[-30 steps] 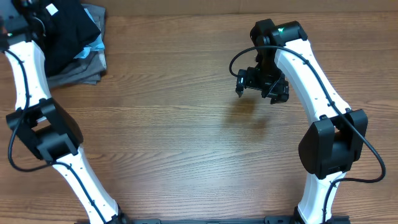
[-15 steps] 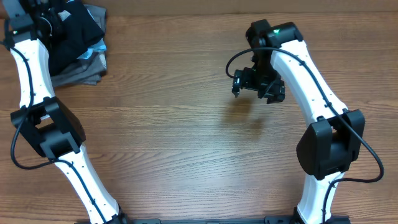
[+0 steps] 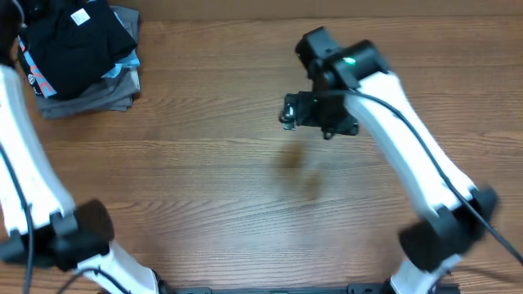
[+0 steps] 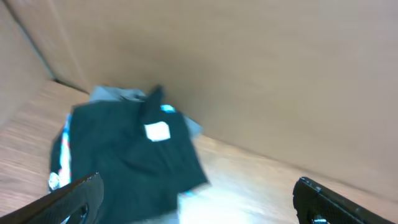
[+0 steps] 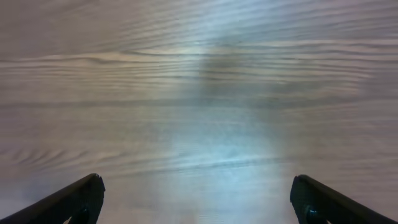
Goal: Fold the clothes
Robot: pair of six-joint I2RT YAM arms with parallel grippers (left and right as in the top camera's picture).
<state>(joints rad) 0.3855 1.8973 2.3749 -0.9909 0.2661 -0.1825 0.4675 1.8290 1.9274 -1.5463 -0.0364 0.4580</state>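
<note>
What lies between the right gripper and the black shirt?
Only bare table, as the overhead view shows, from the right gripper across to the black shirt.

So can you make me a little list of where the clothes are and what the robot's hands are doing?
black T-shirt: bunched on top of the pile, far left corner of the table
white tag: showing on top of it
light blue shirt: only an edge peeking out underneath
grey garments: folded, bottom of the pile
left gripper: open, holding nothing, facing the pile
right gripper: open, empty, above bare wood
</note>
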